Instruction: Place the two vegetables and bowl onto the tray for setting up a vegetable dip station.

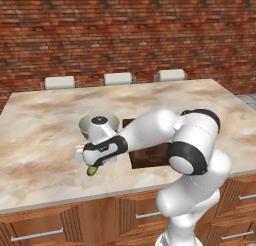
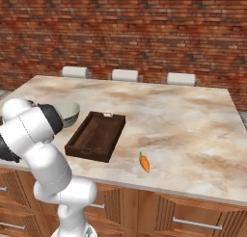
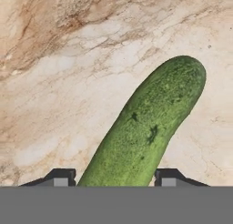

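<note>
Gripper low over the counter, fingertips apart on either side of the cucumber, one to each flank; both in contact, so clamped. Cucumber flat on the marble, long axis running away from the gripper along its line of sight and leaning to one side, near end between the fingertips, far end well beyond. From the left base view, a green end poking out under the hand, near the counter's front edge. Just behind the hand, the bowl; beside it, the tray, bare. Carrot well apart, past the tray's other side. Probably next: a short carry over to the tray.
</note>
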### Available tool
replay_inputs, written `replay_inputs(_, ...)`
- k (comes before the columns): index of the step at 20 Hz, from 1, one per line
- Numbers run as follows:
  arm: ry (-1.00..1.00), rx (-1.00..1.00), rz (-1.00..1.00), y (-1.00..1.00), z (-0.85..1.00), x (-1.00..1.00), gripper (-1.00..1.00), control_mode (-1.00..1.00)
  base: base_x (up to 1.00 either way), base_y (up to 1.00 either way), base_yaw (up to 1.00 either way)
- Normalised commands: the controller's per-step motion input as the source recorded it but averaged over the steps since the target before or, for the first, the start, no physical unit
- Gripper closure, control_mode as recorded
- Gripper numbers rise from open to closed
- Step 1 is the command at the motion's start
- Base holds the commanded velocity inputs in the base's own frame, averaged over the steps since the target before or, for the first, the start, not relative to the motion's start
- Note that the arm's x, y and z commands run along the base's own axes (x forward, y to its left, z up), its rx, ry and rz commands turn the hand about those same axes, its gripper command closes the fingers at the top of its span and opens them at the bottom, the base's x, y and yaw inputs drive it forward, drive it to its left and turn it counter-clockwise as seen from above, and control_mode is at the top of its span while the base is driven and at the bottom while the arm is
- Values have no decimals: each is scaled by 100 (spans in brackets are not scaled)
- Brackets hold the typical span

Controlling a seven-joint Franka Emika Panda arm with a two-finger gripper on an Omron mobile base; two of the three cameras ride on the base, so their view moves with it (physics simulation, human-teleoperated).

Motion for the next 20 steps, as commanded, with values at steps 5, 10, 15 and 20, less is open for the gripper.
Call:
replay_inputs(5, 0, 0, -14, -10, 59, -12, 100, -100, 0, 0, 0)
replay_inputs(10, 1, 0, -15, -37, 57, -11, 100, -100, 0, 0, 0)
replay_inputs(15, 4, 0, -20, -52, 50, 0, 100, -100, 0, 0, 0)
replay_inputs(20, 3, 0, -23, -56, 41, 0, 100, -100, 0, 0, 0)
